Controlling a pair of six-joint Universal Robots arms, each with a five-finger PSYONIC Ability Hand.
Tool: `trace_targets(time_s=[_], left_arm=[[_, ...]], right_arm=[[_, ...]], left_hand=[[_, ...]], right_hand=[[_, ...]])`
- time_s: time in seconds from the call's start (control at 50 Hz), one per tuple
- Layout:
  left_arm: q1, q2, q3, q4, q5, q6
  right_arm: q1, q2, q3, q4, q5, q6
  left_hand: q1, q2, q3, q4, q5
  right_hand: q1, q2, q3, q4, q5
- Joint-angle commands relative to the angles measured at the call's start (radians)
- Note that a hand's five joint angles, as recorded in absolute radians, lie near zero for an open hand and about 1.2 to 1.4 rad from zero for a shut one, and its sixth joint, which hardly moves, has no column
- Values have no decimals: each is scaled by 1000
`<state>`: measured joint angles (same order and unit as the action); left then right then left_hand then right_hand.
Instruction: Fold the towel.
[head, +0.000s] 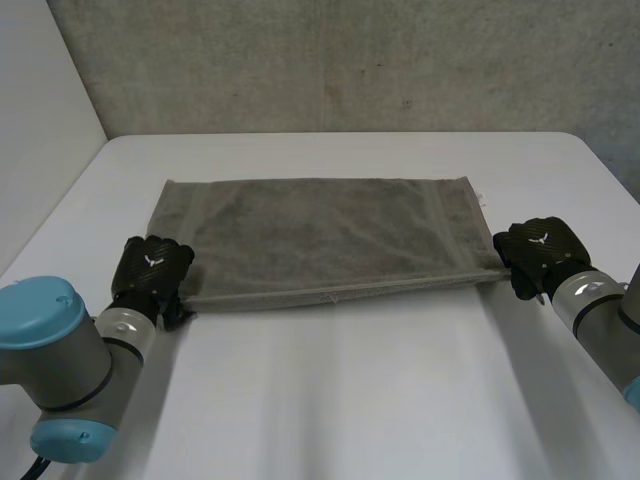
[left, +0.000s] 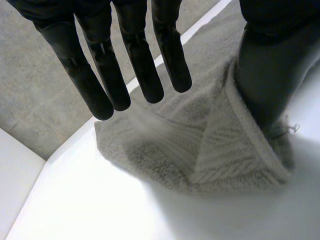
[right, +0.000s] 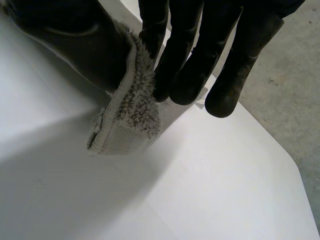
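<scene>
Grey rectangular terry towel (head: 320, 235) lies on white desk (head: 350, 400), near edge lifted.
Right robot hand (right: 190, 65): pinches towel's near right corner between thumb and fingers.
Left robot hand (left: 107, 70): fingers straight above towel's near left corner, thumb against cloth, gripping it.
Lifting now would raise both near corners.
</scene>
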<state>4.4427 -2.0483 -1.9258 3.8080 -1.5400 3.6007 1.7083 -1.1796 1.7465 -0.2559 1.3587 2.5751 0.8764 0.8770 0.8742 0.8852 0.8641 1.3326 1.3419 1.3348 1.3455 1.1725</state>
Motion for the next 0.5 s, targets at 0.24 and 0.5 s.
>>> trace_targets(time_s=[0.24,0.5], left_arm=[[44,31,10,-67,-17,19],[56,177,-1,-70,-20,13]], right_arm=[[-53,-2,-7,-5,2,77],[-48,-154,-41,64,-30,88]], left_hand=[[153,152,155,144,-10],[520,519,522,511,358]], right_hand=[[64,54,61,51,49],[64,54,61,51,49]])
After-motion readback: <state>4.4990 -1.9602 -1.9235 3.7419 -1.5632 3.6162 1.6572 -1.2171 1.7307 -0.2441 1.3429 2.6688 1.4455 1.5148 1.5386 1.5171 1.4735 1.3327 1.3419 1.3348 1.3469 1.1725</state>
